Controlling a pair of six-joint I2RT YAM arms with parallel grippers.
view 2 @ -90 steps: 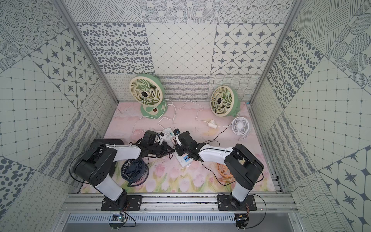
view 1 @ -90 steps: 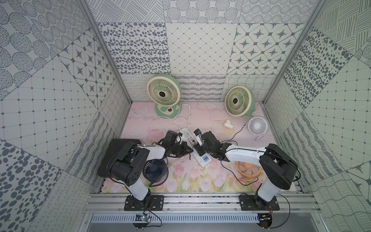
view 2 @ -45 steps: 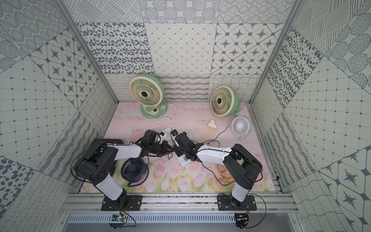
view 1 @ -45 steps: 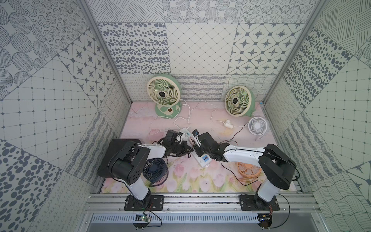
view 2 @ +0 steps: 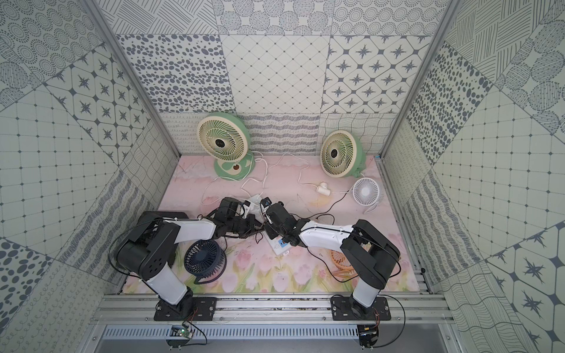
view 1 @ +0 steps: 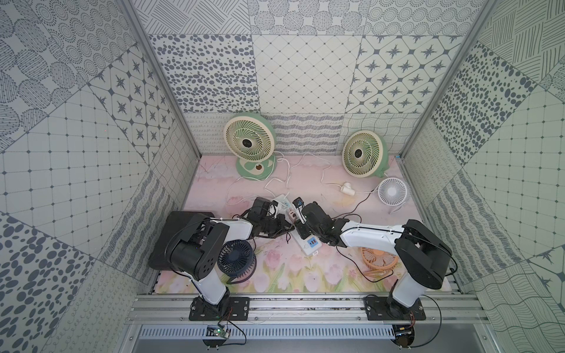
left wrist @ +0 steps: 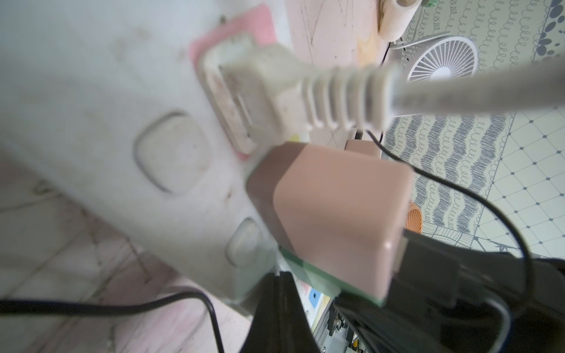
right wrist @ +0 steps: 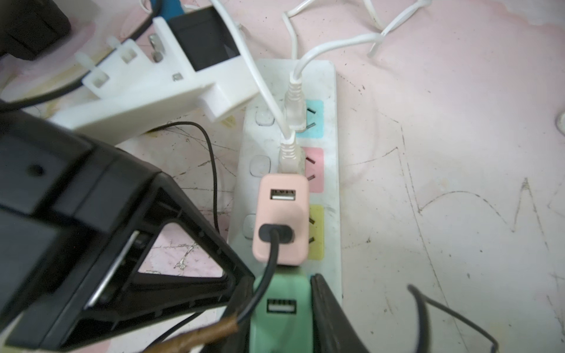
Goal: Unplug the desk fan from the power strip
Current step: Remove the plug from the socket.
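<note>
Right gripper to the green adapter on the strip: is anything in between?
Nothing separates them: one finger of the right gripper lies along the green adapter. The black cable from the pink adapter drapes across its face, and the shut left gripper sits at the edge of the power strip beside it.

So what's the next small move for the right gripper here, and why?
Probably pull straight up: the right gripper appears closed on the green adapter, which sits plugged into the power strip right next to the pink adapter.
</note>
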